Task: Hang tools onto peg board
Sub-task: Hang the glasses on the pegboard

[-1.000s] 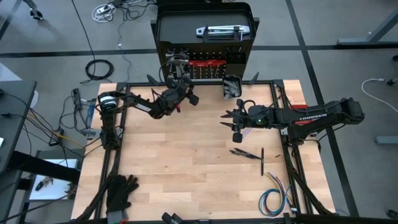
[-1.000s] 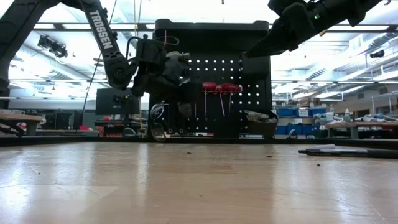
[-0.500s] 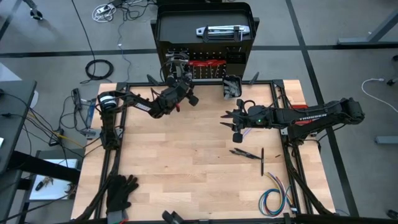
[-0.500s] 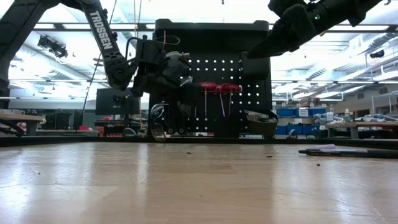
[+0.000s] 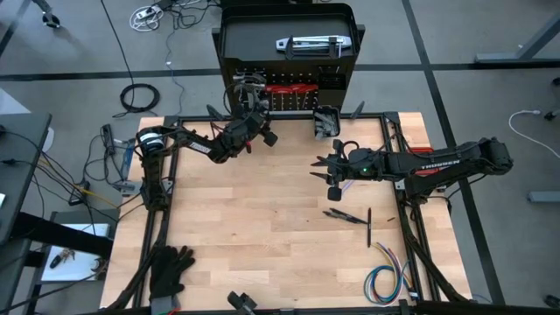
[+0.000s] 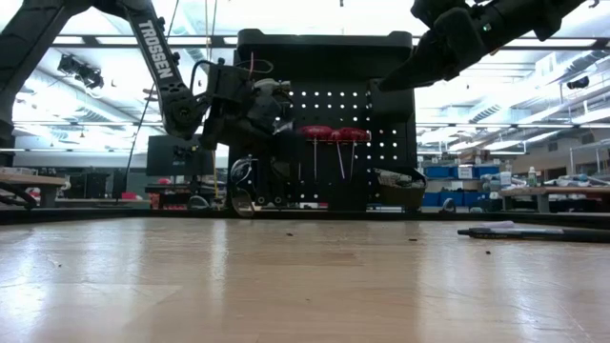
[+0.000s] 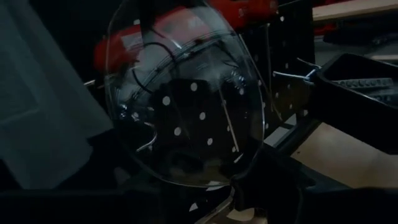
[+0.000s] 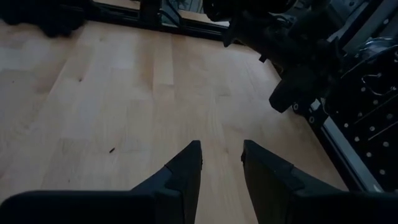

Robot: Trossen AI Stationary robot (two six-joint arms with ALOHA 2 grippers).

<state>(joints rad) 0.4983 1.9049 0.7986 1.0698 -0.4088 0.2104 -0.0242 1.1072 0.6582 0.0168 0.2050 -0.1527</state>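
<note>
Wooden table (image 5: 262,219): left end effector (image 5: 248,112) raised against peg board (image 5: 289,39).

My left gripper (image 6: 272,110) hung close against the peg board (image 6: 324,119), near its left edge, with something clear and rounded (image 6: 241,186) showing below it. Red-handled tools (image 6: 334,134) hung on the board. A small black bin (image 6: 400,189) sat low on its right. My right gripper (image 6: 396,78) hovered high, empty. A dark tool (image 6: 534,232) lay on the table (image 6: 286,286).
</note>
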